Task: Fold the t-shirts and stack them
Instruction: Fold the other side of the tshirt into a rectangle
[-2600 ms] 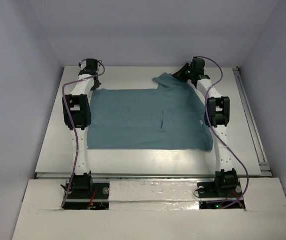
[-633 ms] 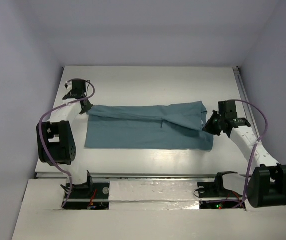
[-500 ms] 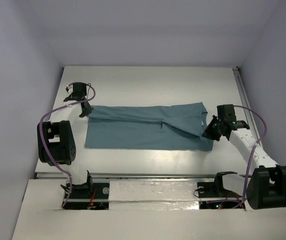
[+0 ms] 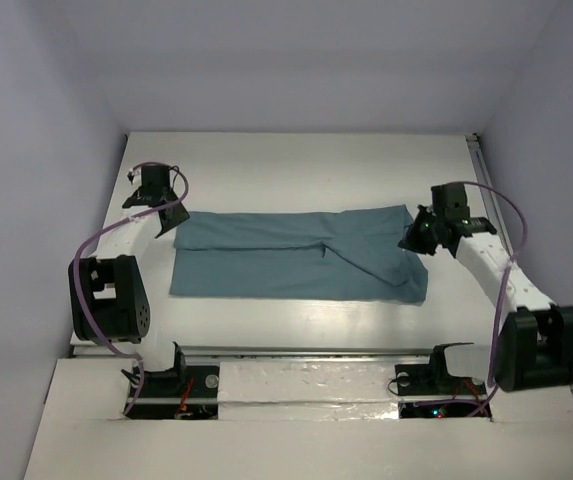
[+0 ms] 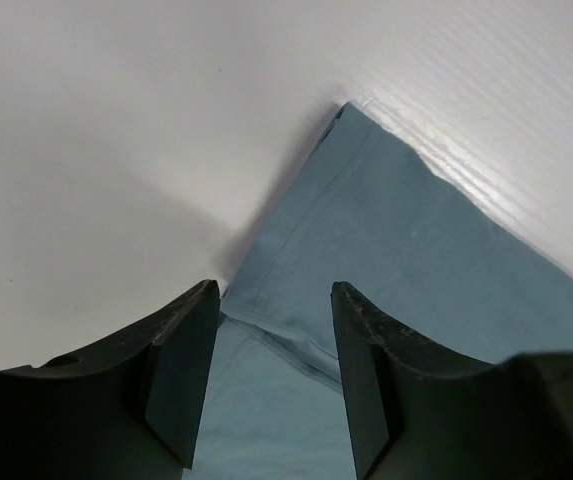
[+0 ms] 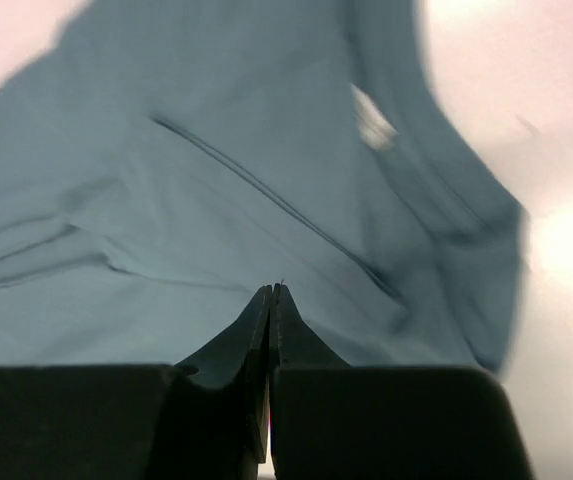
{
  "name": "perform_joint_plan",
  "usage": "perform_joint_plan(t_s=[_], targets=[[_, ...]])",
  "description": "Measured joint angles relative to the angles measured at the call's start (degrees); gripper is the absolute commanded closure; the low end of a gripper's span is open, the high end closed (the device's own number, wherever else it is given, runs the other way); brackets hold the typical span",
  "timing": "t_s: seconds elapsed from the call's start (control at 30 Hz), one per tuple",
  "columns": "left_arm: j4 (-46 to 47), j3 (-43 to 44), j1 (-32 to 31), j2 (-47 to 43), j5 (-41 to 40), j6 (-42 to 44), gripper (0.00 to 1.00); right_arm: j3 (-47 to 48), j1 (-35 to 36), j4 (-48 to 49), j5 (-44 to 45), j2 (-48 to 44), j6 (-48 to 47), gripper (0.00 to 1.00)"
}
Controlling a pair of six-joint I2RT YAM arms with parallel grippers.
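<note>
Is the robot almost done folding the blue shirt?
Not yet, it's about partway. Done: the t-shirt lies on the table, doubled over into a long strip. In hand: nothing visibly gripped; the left hand is open over its far left corner, and the right hand is shut above its right end. Left: more folds to make it small, then stacking, with only one shirt in view.

The t-shirt [image 4: 286, 262] lies folded in a wide band on the white surface [image 4: 296, 165]. The left hand [image 4: 170, 217] is at its ten o'clock corner, the right hand [image 4: 413, 238] at its two o'clock corner.
</note>
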Motion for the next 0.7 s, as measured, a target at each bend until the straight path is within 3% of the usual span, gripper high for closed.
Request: perform_joint_plan(t_s=[0.17,0.2,0.23,0.27,0.33,0.7], targets=[[0.22,0.55,-0.42,-0.44,0.79,-0.26,0.54,6.95,4.59,8.31,-3.56,13.16,-1.68,0.99],[0.24,0.52,-0.55,-0.42,0.83,-0.31,0.54,8.37,5.49,9.88,-3.87,16.00,-1.95,0.93],[0.26,0.48,-0.63,-0.37,0.92,-0.35,0.54,9.60,6.05,11.17,-4.24,18.43,-2.08,0.68],[0.26,0.39,-0.66,-0.37,0.98,-0.35,0.54,10.51,6.34,12.15,-4.44,20.31,-2.27,0.59],[1.07,-0.39,-0.74,-0.37,1.01,-0.35,0.54,12.48,6.47,13.55,-4.70,24.17,-3.10,0.51],[2.14,-3.28,-0.76,0.87,1.92,-0.35,0.56,18.27,9.90,14.36,-5.11,36.24,-5.42,0.60]])
